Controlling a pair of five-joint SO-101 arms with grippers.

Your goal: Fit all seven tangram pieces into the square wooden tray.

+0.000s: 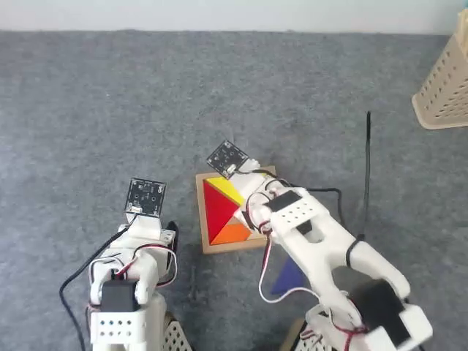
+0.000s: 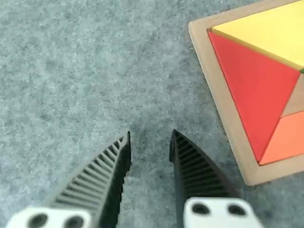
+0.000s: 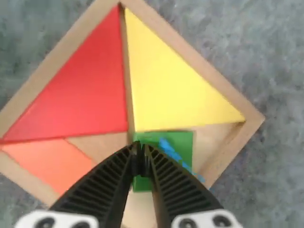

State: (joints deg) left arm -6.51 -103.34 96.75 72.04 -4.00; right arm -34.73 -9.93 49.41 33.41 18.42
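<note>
**Square wooden tray** (image 1: 200,212): you find it mid-table on the grey carpet (image 1: 110,110), turned slightly askew. It lies to the right of the left arm and under the right arm's wrist.

**Red triangle** (image 1: 216,208): large, seated flat in the left half of the tray.

**Yellow triangle** (image 1: 228,189): large, seated along the far side, a short edge against the red one.

**Orange piece** (image 1: 232,232): seated at the near side of the tray, touching the red triangle.

**Green square** (image 3: 166,145): lies inside the tray at the point where red and yellow meet, with bare tray floor on either side of it. A blue streak (image 3: 173,153) crosses it; you cannot tell what that is.

**Blue piece** (image 1: 289,276): outside the tray, on the carpet just near of it, partly covered by the right arm.

**Right gripper** (image 3: 139,149): your right pincer sits over the green square with its fingers drawn together, tips meeting at the square's edge. It is not pinching the piece.

**Left gripper** (image 2: 151,140): your left pincer stands apart, nothing between its fingers. It hangs low over bare carpet just left of the tray's near-left corner.

**Basket** (image 1: 446,80): pale, perforated, at the far right edge.

**Black cable** (image 1: 368,168): runs near-to-far on the carpet, right of the tray.
</note>
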